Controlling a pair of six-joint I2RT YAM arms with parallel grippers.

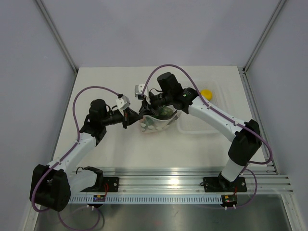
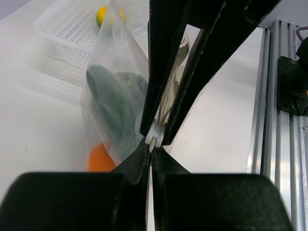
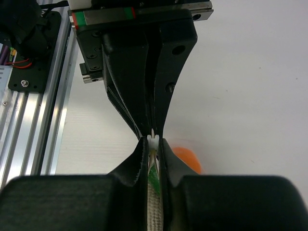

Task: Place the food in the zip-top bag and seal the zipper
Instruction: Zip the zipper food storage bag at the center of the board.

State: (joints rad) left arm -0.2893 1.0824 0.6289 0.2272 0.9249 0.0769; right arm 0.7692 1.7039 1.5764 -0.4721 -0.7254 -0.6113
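Left wrist view: my left gripper (image 2: 150,147) and right gripper (image 3: 153,142) clamp the zipper (image 2: 153,133) tip to tip; the zip-top bag (image 2: 115,62) hangs over the bench's middle.

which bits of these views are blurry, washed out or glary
left wrist: the left tool fills the bottom as a black blur, the bag is sharp, the tray behind is washed out white; right wrist: the right tool is soft up close, the orange ball blurred; top external: even light, sharp, glare on the metal rail
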